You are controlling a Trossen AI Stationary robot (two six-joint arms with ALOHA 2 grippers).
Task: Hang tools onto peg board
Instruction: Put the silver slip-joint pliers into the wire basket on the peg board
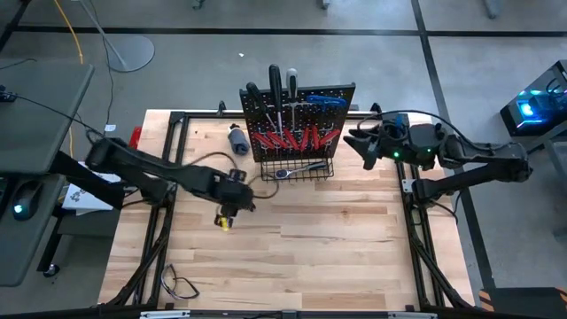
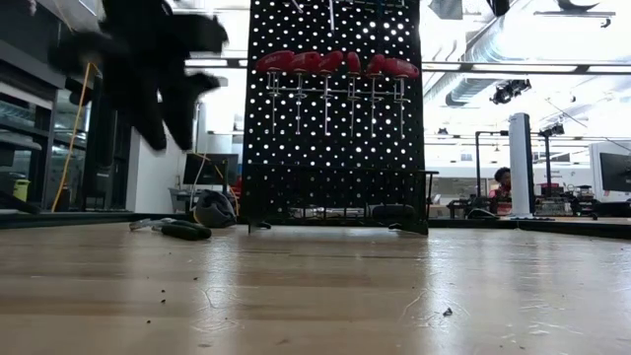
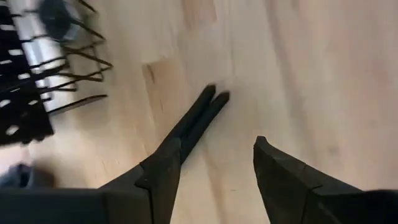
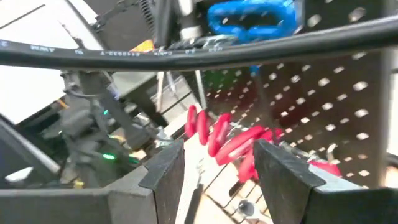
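The black peg board (image 1: pixel 297 111) stands upright at the table's far middle. A row of red-handled screwdrivers (image 2: pixel 335 64) and a blue-handled tool (image 4: pixel 252 15) hang on it, and a silver wrench (image 1: pixel 297 168) lies in the wire basket (image 1: pixel 306 175) at its base. A black-handled tool (image 3: pixel 202 112) lies flat on the wood left of the basket. My left gripper (image 3: pixel 216 142) hangs open above it, fingers pointing steeply down, clear of the table in the low view. My right gripper (image 4: pixel 219 146) is open and empty, raised beside the board's right edge.
A grey-blue round object (image 1: pixel 237 137) lies left of the peg board. The black table frame (image 1: pixel 173 159) runs along both sides. A black cable loop (image 1: pixel 182 285) lies at the near left. Bare wood (image 1: pixel 337 248) stretches across the near half.
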